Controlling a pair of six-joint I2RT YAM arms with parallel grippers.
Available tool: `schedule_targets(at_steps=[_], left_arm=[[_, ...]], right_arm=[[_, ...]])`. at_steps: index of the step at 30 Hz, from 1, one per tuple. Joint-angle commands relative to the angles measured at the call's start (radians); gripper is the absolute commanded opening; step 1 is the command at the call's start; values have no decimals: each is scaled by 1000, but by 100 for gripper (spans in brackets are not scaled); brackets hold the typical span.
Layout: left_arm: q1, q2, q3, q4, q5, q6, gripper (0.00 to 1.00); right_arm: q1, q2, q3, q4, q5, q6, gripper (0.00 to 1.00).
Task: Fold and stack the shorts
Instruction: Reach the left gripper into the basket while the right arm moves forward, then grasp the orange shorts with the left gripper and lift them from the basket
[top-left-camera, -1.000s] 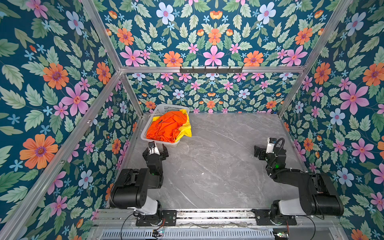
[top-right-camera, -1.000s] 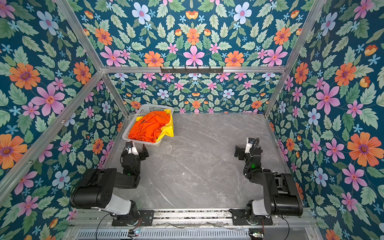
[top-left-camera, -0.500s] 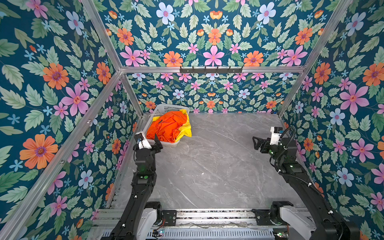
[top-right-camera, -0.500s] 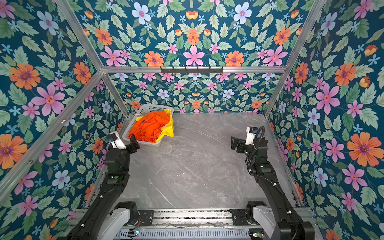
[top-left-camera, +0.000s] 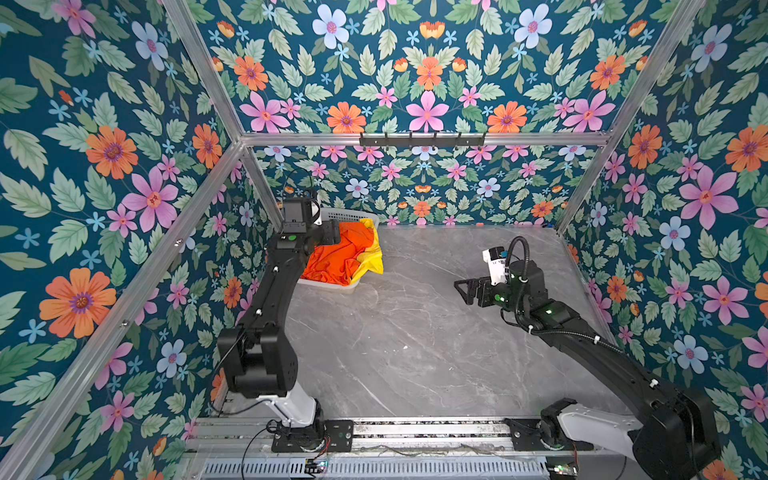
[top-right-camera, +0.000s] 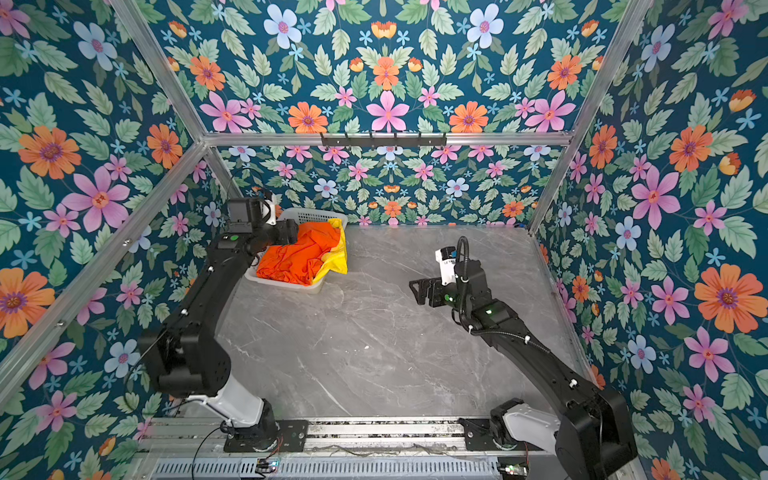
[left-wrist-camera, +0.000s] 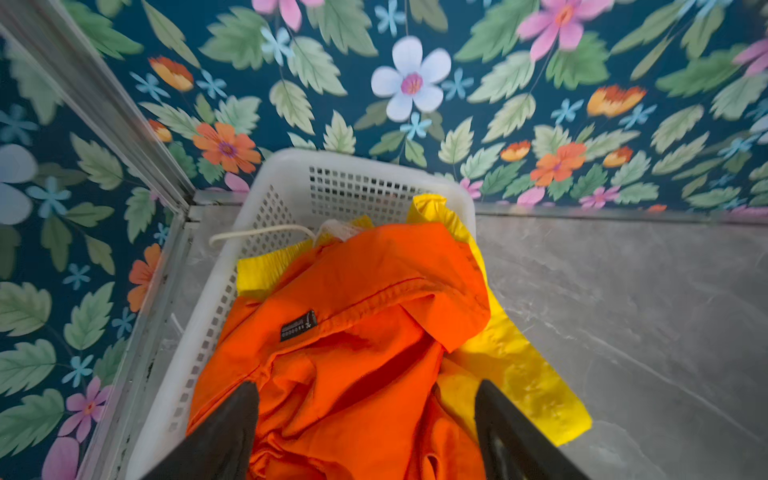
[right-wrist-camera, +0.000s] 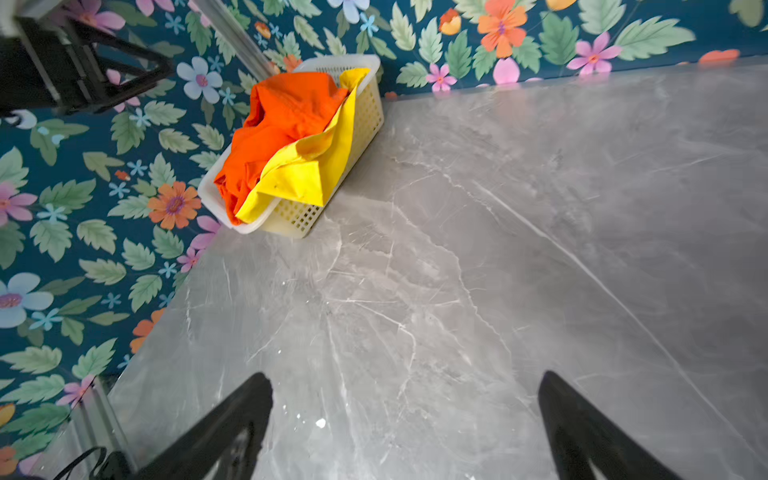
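The orange shorts (top-left-camera: 345, 257) lie crumpled on top in the white basket (top-left-camera: 345, 215) at the back left. Under them are the yellow shorts (top-left-camera: 372, 259), which hang over the basket's right rim. My left gripper (top-left-camera: 332, 235) hovers over the basket. In the left wrist view it (left-wrist-camera: 366, 384) is open, its fingers straddling the orange shorts (left-wrist-camera: 365, 299) without pinching them, with the yellow shorts (left-wrist-camera: 519, 374) beside one finger. My right gripper (top-left-camera: 463, 289) is open above the bare table at the right, and holds nothing in the right wrist view (right-wrist-camera: 405, 376).
The basket (right-wrist-camera: 370, 108) stands in the back left corner against the flowered walls. An aluminium frame post (left-wrist-camera: 104, 108) runs close beside it. The grey marble table (top-left-camera: 407, 345) spreads between the two arms. A black hook rail (top-left-camera: 422, 140) hangs on the back wall.
Both arms have risen from their folded poses and reached out. The left gripper has travelled back to above the basket, its jaws a little narrower. The right gripper has swung toward the table's middle.
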Motion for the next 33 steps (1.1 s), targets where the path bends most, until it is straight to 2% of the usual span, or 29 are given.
schedule_targets(at_steps=[1,3,9,11,14,16,19,23,26,33], left_arm=[[-7,92,59,-121,2,71,84],[-11,160,105,-138,-28,91,85],[-15,321,209,-167,46,98,86],[-21,360,229,-167,21,95,85],[-22,402,249,-168,-11,99,72],[-22,418,253,-164,-40,100,51],[-16,418,242,-147,-83,89,30],[29,405,207,-100,-84,42,16],[64,392,191,-85,-92,18,2],[85,302,164,-55,-75,-4,0]], right_arm=[[28,19,8,9,5,13,99],[44,27,7,14,5,26,99],[65,46,4,21,2,31,99],[66,54,3,22,0,30,99],[66,62,6,23,-14,30,99],[67,66,6,24,-21,30,99],[69,73,5,23,-25,32,99],[72,87,4,33,-28,35,99],[71,98,7,36,-34,34,99],[77,128,27,53,-56,37,99]])
